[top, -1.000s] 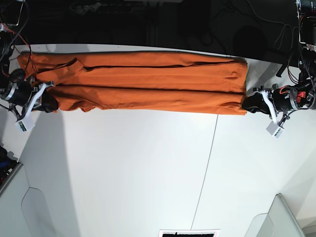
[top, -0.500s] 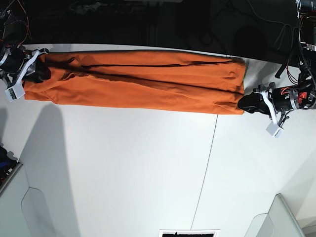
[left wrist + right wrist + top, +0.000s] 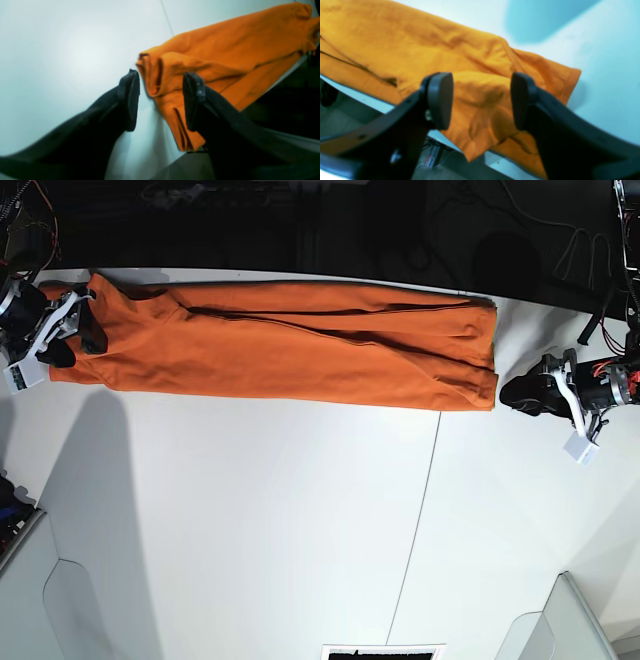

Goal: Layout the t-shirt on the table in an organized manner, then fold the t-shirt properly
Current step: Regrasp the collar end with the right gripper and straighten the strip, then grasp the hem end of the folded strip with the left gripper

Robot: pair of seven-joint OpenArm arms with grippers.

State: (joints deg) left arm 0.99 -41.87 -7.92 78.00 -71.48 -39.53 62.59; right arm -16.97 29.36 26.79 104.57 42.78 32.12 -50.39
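In the left wrist view, the left gripper [image 3: 161, 100] has two black jaws that stand wide apart. Nothing is held between them. The folded end of the t-shirt [image 3: 225, 47] lies just past the tips of the jaws. One jaw is over the bare white tabletop [image 3: 62, 50]. The other jaw is in front of the orange cloth, and I cannot tell if it touches. The shirt runs away toward the far right along the edge of the tabletop. A thin dark seam line [image 3: 166, 17] crosses the white top near the shirt.

In the right wrist view, the right gripper [image 3: 481, 100] also has its jaws wide apart. A soft bump of the t-shirt [image 3: 420, 37] sits in the gap between them, but the jaws do not squeeze it. The cloth lies loose. One corner of the shirt hangs a little over the edge of the tabletop [image 3: 607, 75]. This view is a bit blurry.

In the base view, the t-shirt [image 3: 280, 345] is a long orange strip on the far side of the tabletop [image 3: 250, 530]. It goes from the far left almost to the right. The right gripper [image 3: 75, 325] is at the left end, right by the cloth. The left gripper [image 3: 525, 392] is at the right end, just beside the shirt and not touching it. The seam line [image 3: 425, 480] runs from the shirt toward the near edge.
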